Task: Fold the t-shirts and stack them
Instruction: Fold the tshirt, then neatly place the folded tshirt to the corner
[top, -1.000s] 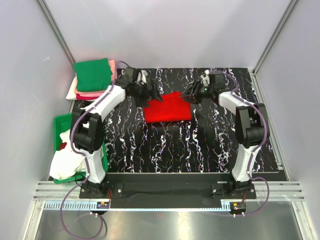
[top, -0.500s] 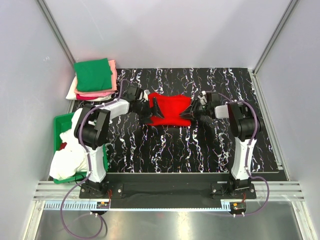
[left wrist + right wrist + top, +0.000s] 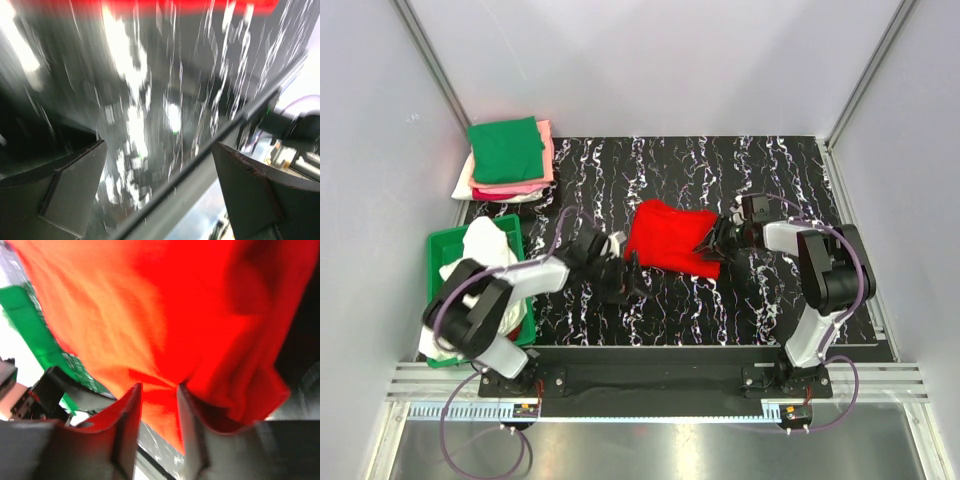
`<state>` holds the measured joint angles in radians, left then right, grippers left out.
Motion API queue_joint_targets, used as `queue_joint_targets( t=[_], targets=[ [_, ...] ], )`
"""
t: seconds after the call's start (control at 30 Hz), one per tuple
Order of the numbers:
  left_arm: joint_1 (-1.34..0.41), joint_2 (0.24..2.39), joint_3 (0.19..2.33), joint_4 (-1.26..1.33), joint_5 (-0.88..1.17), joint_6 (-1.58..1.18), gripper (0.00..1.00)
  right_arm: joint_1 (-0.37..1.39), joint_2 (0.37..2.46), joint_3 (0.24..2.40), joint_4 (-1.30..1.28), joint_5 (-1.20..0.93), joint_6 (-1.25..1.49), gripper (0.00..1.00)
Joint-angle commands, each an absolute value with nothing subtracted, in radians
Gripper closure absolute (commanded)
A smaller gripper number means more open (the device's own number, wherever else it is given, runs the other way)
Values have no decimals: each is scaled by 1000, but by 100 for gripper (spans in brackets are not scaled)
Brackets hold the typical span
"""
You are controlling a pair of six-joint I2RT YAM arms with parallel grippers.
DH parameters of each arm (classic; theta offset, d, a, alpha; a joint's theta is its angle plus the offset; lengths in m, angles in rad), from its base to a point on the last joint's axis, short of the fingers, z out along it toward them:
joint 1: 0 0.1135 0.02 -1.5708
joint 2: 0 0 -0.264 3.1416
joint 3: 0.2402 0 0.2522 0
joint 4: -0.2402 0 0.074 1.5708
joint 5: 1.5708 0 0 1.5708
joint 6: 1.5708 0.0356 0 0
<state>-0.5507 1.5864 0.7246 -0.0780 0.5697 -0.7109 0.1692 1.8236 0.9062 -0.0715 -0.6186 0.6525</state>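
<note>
So the red t-shirt (image 3: 665, 236) sits a bit rumpled mid-table, its right edge loosely between the fingers of the opening right gripper (image 3: 159, 390). The left gripper (image 3: 159, 145) is spread wide, holding nothing, low over the marbled table (image 3: 770, 170) by the shirt's near-left corner. Plenty of bare tabletop far-right and up front. The folded stack, green t-shirt (image 3: 505, 150) on top, is in the far-left corner; the green bin (image 3: 438, 245) hugs the left edge.
</note>
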Motion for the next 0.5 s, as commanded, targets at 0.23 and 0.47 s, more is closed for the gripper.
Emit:
queue_joint_targets(
  t=[0.23, 0.47],
  targets=[
    [-453, 1374, 948, -482, 382, -586, 1, 167, 1686, 1123, -459, -494, 512, 43],
    [-325, 1618, 1109, -318, 486, -568, 5, 175, 1718, 1273, -505, -584, 529, 39]
  ],
)
